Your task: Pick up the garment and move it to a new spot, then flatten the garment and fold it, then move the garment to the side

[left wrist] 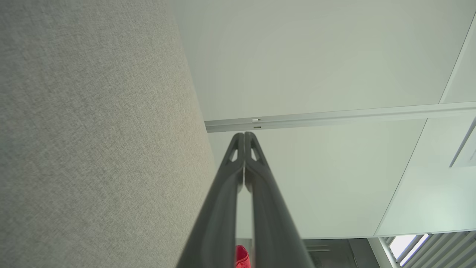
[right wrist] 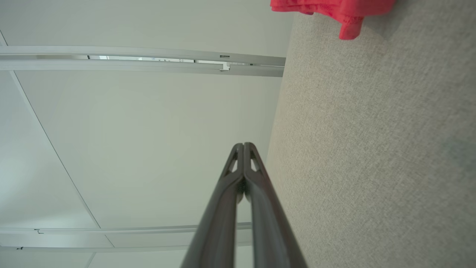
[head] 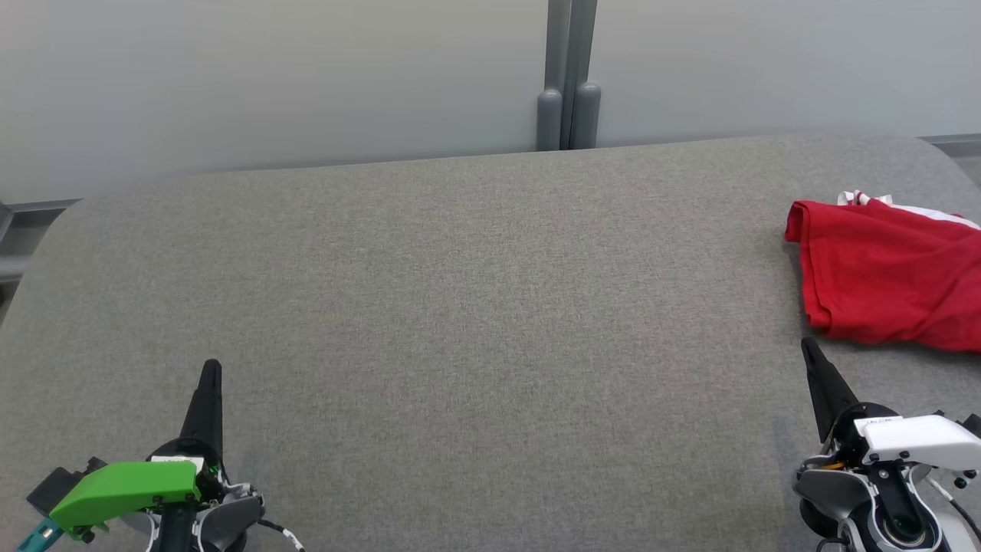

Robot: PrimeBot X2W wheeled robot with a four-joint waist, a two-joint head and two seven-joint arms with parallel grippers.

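Note:
The garment (head: pixel 889 272) is a red piece of clothing with white trim, lying bunched at the far right of the grey padded surface (head: pixel 475 307), partly cut off by the head view's edge. A red edge of the garment (right wrist: pixel 334 11) shows at the top of the right wrist view, and a small red bit of the garment (left wrist: pixel 241 257) shows low in the left wrist view. My right gripper (head: pixel 806 345) is shut and empty, its tip just short of the garment's near edge. My left gripper (head: pixel 211 368) is shut and empty at the lower left, far from the garment. Both pairs of fingertips (left wrist: pixel 244 134) (right wrist: pixel 243 145) are pressed together.
Pale wall panels with a grey vertical post (head: pixel 569 77) stand behind the surface's far edge. The surface has rounded corners at the far left and far right. Metal rails (right wrist: pixel 148 61) cross the panels in the wrist views.

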